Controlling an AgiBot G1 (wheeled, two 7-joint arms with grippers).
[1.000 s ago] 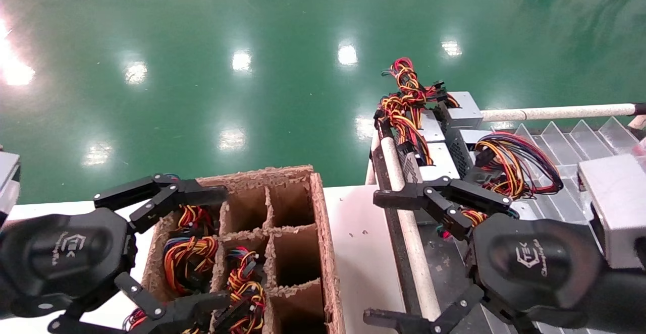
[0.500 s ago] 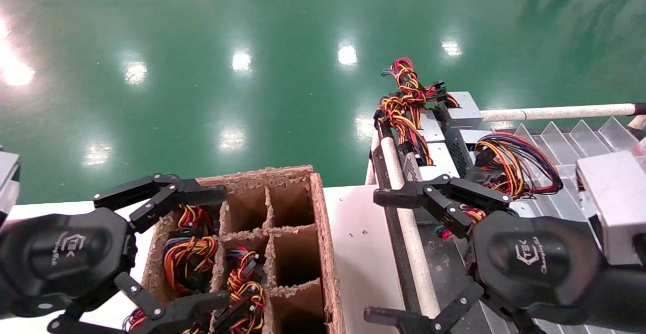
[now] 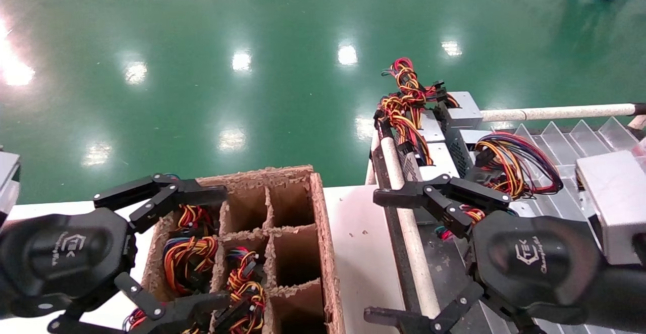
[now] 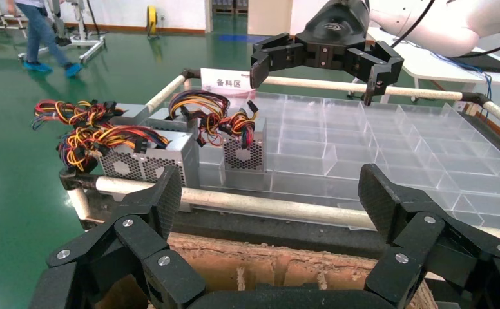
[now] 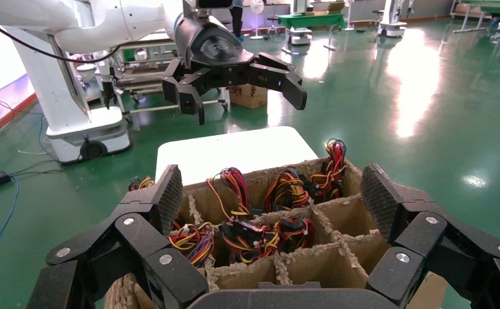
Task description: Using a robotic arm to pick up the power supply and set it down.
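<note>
The power supply (image 3: 438, 162) is a silver box with perforated vents and a short bunch of red, yellow and black wires. It sits against the white rail in the clear tray and also shows in the left wrist view (image 4: 147, 158). My right gripper (image 3: 373, 257) hovers open just short of it over the rail, empty; its own camera looks across the carton (image 5: 271, 193). My left gripper (image 3: 222, 245) hangs open and empty over the cardboard carton (image 3: 323, 233), facing the rail (image 4: 270, 193).
A like box with a long purple-red-yellow wire loop (image 3: 515, 162) stands beside the power supply, and another silver box (image 3: 463, 109) lies behind. The clear compartment tray (image 3: 570, 142) is framed by white pipe rails (image 3: 409, 233). The carton's cells hold wire bundles (image 3: 186, 258).
</note>
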